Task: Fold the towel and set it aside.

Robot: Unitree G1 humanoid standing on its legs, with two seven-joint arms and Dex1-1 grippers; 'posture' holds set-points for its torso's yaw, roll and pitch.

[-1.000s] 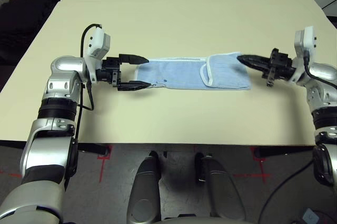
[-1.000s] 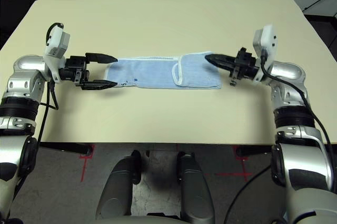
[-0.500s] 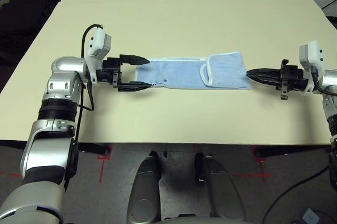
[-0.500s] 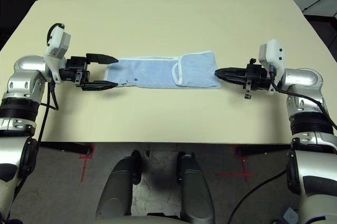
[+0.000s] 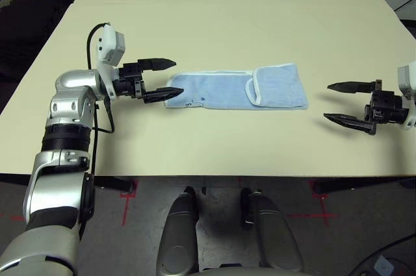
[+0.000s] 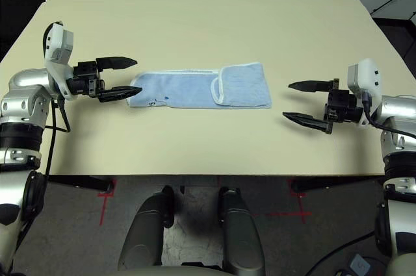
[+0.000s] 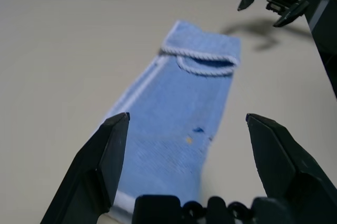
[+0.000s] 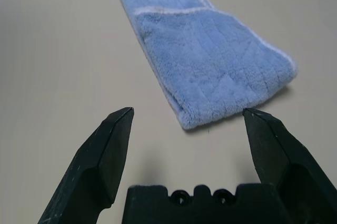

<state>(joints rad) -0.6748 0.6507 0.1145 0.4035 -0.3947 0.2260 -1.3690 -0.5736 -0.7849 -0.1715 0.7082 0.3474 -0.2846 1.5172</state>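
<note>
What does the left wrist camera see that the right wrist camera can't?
Left wrist view: a small dark blue embroidered motif on the light-blue fluffy towel, the open left pincer at the towel's near end, and the other pincer hanging open beyond the far end.

Right wrist view: the open right pincer close up, short of the folded-over end, not touching it.

Both: the same towel, flat on the cream table, one end doubled over with white edging.

Lab-like room: bare cream table (image 5: 214, 3) (red floor tape (image 5: 127, 193) beneath).
</note>
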